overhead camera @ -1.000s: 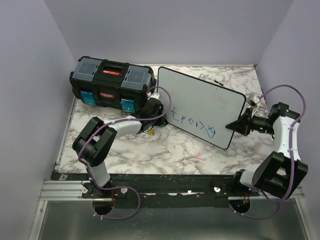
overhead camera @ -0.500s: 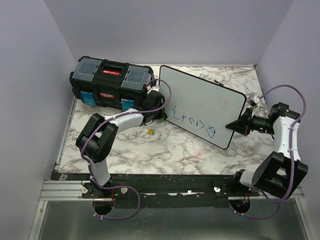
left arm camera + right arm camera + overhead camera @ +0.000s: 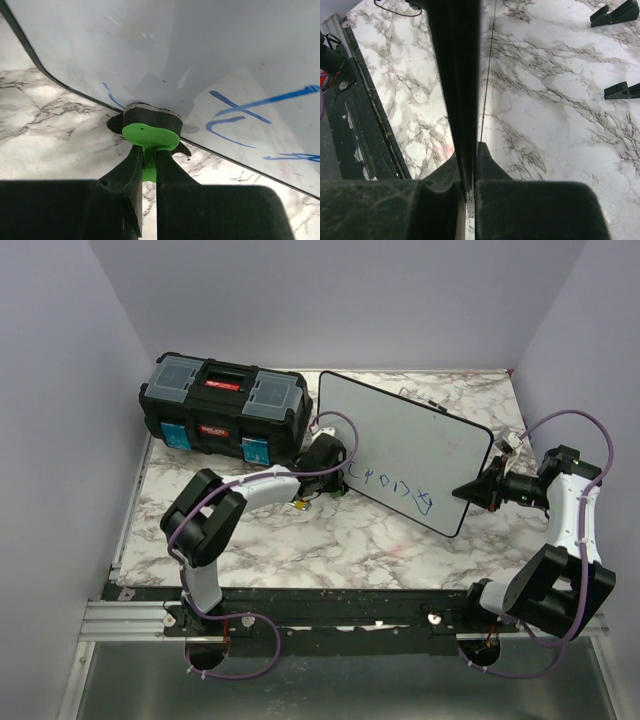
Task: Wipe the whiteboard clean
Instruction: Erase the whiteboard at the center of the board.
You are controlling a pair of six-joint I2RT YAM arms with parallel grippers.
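Note:
The whiteboard (image 3: 410,440) stands tilted at the middle right of the marble table, with blue lettering (image 3: 395,487) along its low edge. My left gripper (image 3: 336,466) is shut on the green handle (image 3: 150,139) of a round eraser. The eraser's black pad (image 3: 151,116) presses on the whiteboard (image 3: 165,45) at its near left corner, beside blue strokes (image 3: 240,112). My right gripper (image 3: 478,490) is shut on the board's right edge. In the right wrist view that edge is a dark strip (image 3: 454,75) running up from my right gripper (image 3: 469,186).
A black toolbox (image 3: 222,408) with a red label sits at the back left, close behind my left arm. Two small black feet (image 3: 616,12) (image 3: 623,91) lie on the marble (image 3: 555,75) behind the board. Purple walls close in the table.
My left gripper has swung back and then right onto the board's near left corner. The leftmost blue stroke still shows. The right arm and board have barely moved.

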